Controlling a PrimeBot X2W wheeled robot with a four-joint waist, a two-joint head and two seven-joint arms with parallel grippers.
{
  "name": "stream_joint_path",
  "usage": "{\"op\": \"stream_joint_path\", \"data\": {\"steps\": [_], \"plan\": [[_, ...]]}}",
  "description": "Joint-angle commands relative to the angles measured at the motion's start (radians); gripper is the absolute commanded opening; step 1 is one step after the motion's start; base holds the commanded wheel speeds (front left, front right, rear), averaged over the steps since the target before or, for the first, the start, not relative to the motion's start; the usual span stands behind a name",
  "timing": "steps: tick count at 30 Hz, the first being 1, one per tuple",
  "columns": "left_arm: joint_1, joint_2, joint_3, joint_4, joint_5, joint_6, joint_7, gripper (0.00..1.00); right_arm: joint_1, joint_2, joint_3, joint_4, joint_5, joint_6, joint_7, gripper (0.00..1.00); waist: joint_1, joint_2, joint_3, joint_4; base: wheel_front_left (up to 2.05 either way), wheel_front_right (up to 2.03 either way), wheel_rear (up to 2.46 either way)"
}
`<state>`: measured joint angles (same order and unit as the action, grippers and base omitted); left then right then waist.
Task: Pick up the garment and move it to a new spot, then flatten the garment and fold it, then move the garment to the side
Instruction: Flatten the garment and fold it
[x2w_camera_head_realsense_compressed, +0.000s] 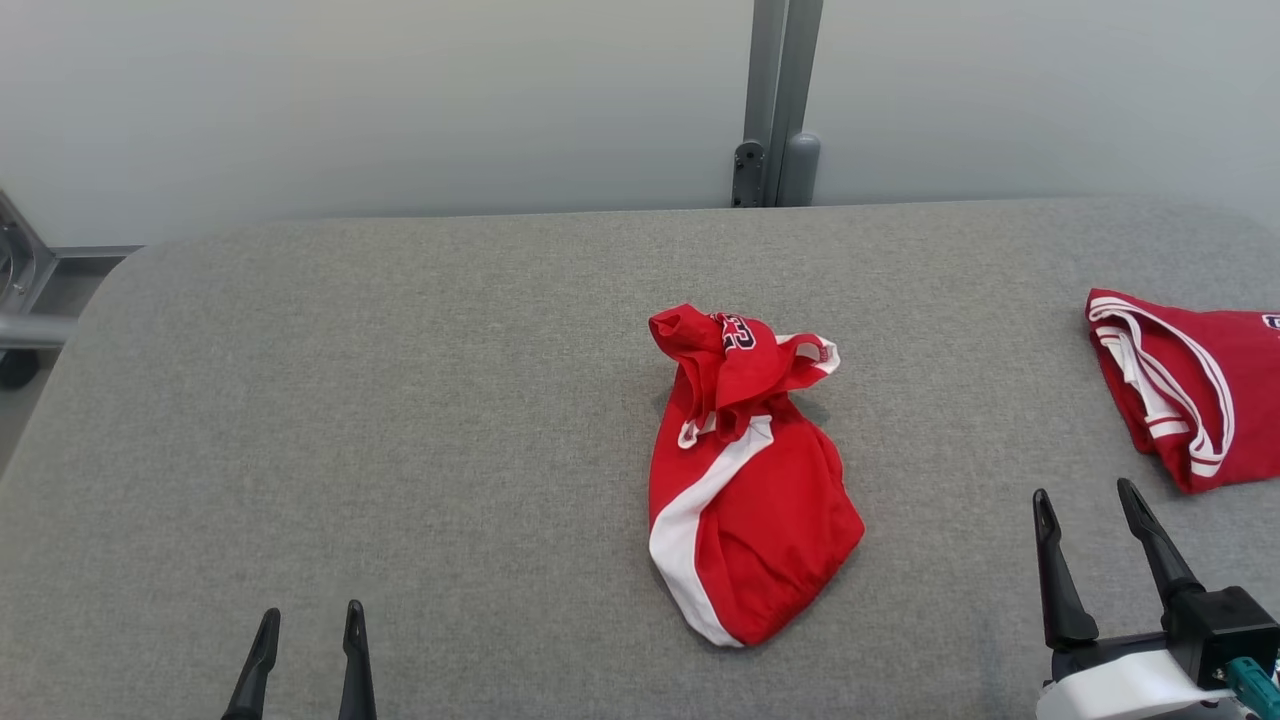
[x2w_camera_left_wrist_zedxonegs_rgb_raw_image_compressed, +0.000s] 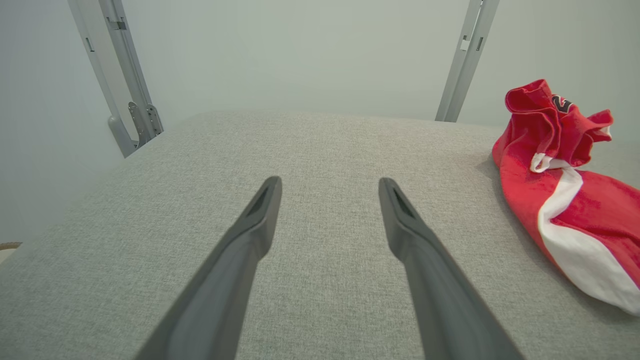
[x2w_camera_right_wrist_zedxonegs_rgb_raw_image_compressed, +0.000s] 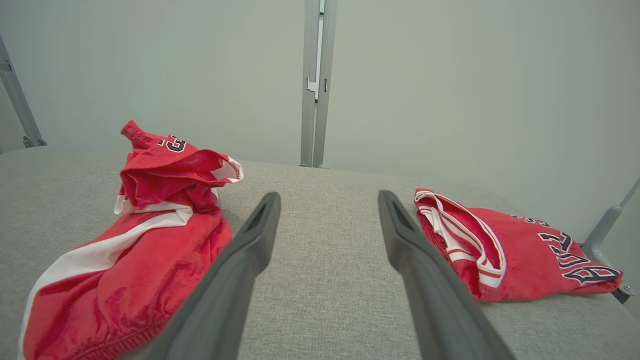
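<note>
Two red garments lie on the grey table (x2w_camera_head_realsense_compressed: 400, 400). The crumpled garment (x2w_camera_head_realsense_compressed: 745, 490), red with a white stripe, sits bunched almost straight in front of the metal post (x2w_camera_head_realsense_compressed: 778, 100), on the robot's side of it. Dark lettering on its top fold is perhaps a number. The folded garment (x2w_camera_head_realsense_compressed: 1180, 385) lies well right of the post. The left gripper (x2w_camera_head_realsense_compressed: 310, 610), far left of the post, and the right gripper (x2w_camera_head_realsense_compressed: 1083, 492), right of it, both have their fingers spread apart and hold nothing.
</note>
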<state>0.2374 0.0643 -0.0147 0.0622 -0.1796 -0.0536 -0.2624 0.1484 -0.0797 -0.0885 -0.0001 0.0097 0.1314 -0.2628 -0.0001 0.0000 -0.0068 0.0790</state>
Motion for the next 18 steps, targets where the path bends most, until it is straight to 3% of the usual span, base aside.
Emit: {"op": "stream_joint_path", "data": {"steps": [1,15,18], "plan": [[0.004,-0.005,0.008,-0.003,0.01,-0.01,-0.003,1.0,0.005,0.0,-0.002,0.003,0.004,-0.002,-0.003,1.0,0.0001,0.0,-0.002,0.009,0.0,0.0,0.0],[-0.029,-0.014,0.005,0.0,0.008,-0.037,-0.003,1.0,-0.023,-0.003,0.027,0.01,0.006,-0.002,-0.003,1.0,0.0001,0.0,0.007,0.006,0.0,0.0,0.0],[-0.049,-0.014,-0.029,-0.012,-0.044,-0.04,-0.003,1.0,-0.027,-0.009,0.027,0.006,0.008,-0.002,-0.003,1.0,0.0001,0.0,0.014,-0.007,0.0,0.0,0.0]]}}
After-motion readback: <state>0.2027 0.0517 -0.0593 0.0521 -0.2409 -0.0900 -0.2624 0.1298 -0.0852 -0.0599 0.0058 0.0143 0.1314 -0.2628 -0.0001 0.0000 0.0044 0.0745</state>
